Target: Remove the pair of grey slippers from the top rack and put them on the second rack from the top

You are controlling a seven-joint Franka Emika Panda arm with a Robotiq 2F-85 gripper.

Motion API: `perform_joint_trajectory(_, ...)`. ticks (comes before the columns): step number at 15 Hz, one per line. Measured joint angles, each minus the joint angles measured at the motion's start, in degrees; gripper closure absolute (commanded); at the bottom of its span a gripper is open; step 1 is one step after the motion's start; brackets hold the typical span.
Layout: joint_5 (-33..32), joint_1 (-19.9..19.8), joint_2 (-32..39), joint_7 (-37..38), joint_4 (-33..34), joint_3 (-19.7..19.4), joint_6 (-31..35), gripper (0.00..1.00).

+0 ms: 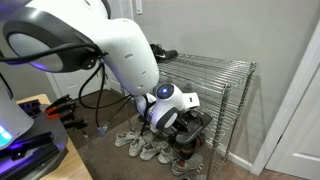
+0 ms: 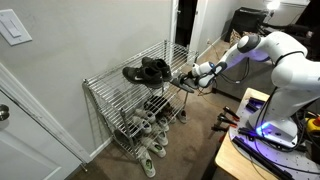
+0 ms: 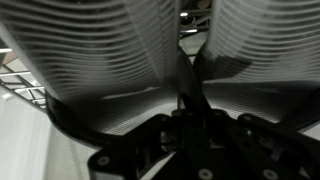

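In the wrist view two light grey ribbed faces of the pair of grey slippers (image 3: pixel 110 60) fill the picture, pressed together. My gripper (image 3: pixel 190 88) is shut on them where they meet. In both exterior views the gripper (image 1: pixel 188 118) (image 2: pixel 187 76) is at the open end of the chrome wire shelving, below the top rack (image 1: pixel 215 68) (image 2: pixel 115 88) and about level with the second rack from the top (image 1: pixel 228 108) (image 2: pixel 125 112). The dark slippers (image 1: pixel 200 122) hang at the fingers. Whether they rest on the wire I cannot tell.
Black lace-up shoes (image 1: pixel 165 54) (image 2: pixel 148 70) sit on the top rack. White sneakers (image 1: pixel 140 145) (image 2: pixel 145 150) lie on the floor by the unit's foot, more shoes on lower tiers. A workbench with tools (image 1: pixel 50 110) (image 2: pixel 250 120) stands beside the arm. Walls close behind the shelving.
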Motion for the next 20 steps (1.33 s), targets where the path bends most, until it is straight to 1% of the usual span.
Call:
perform_joint_trajectory(5, -5.4, -6.8, 0.1, 0.0, -3.1, 5.7, -0.1, 0.96)
perform_joint_trajectory(8, -7.0, -9.2, 0.1, 0.0, -4.1, 7.6, -0.1, 0.96)
perform_joint_trajectory(13, -7.5, -10.1, 0.2, 0.0, -5.2, 7.6, -0.1, 0.96)
perform_joint_trajectory(20, -7.5, -9.0, 0.4, -0.1, -6.1, 7.3, -0.2, 0.96)
